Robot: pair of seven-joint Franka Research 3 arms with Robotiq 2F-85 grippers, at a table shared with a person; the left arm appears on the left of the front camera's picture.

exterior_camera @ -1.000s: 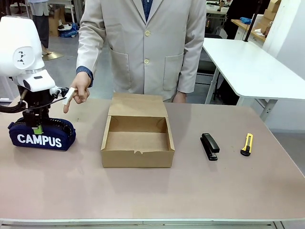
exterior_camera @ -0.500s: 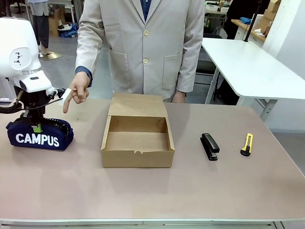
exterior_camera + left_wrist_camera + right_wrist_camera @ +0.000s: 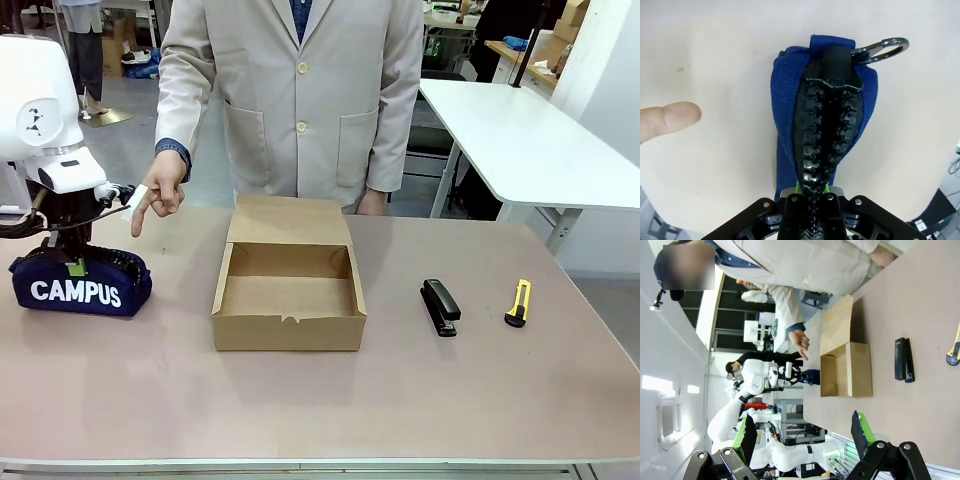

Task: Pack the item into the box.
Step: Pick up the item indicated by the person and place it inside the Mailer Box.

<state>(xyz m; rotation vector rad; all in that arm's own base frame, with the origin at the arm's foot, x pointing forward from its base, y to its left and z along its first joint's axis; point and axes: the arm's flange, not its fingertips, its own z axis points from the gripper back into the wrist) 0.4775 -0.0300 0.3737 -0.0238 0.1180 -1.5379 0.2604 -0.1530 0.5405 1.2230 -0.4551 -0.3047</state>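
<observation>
The item, a navy-blue pouch (image 3: 80, 288) with white "CAMPUS" lettering, lies at the table's far left. My left gripper (image 3: 75, 266) comes down on its top from above. In the left wrist view this gripper (image 3: 815, 197) is shut on the black zipper ridge of the pouch (image 3: 790, 100), which still rests on the table. The open brown box (image 3: 288, 325) stands mid-table with its lid flap folded back. My right gripper (image 3: 805, 435) is open and empty, well back from the box (image 3: 855, 370).
A person stands behind the table; one hand (image 3: 158, 192) points down near the pouch, its fingertip (image 3: 670, 117) close beside it. A black stapler (image 3: 440, 306) and a yellow utility knife (image 3: 517, 302) lie right of the box. A metal ring (image 3: 880, 49) hangs off the pouch's end.
My left gripper has shut on the pouch's zipper ridge. The pouch has slid slightly to the left. The person's pointing hand has stayed near it.
</observation>
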